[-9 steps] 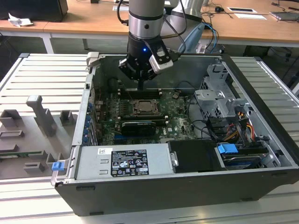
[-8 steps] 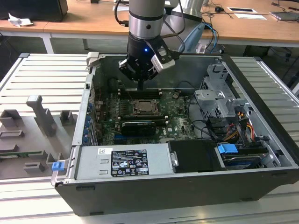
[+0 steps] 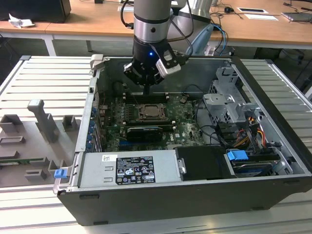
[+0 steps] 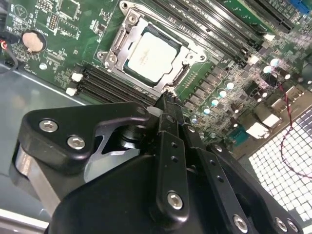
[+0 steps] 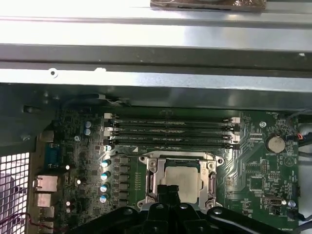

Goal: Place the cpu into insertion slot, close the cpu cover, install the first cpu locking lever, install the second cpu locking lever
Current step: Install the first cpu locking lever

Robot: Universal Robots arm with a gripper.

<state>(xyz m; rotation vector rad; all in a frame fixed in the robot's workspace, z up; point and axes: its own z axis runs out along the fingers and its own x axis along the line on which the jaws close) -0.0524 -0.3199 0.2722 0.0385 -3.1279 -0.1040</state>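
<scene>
Closest to both wrist cameras is my own gripper (image 4: 168,97), black and full of bolts. Its two fingers (image 4: 168,146) run forward side by side until they meet in one narrow tip. They are pressed together and nothing is between them. In the second wrist view this tip stands just at the near corner of the cpu cover (image 4: 118,41); if it really touches the metal there, I cannot tell.

Beyond the tip lies the cpu (image 4: 151,54), seated in the insertion slot (image 3: 151,113). The cpu cover is down flat around it, and the pale silver-grey top shows through the square window. In the first wrist view the gripper (image 5: 170,191) overlaps the near edge of the cpu (image 5: 184,176), and the frame of the cover (image 5: 152,178) shines on both sides.

Long black memory sticks (image 5: 170,131) lie just beside the socket on the green board (image 5: 263,165), with a round coin battery (image 5: 275,143) further off.

In the exterior view my gripper (image 3: 146,90) points straight down inside the open computer case (image 3: 195,209), close over the far edge of the socket.
</scene>
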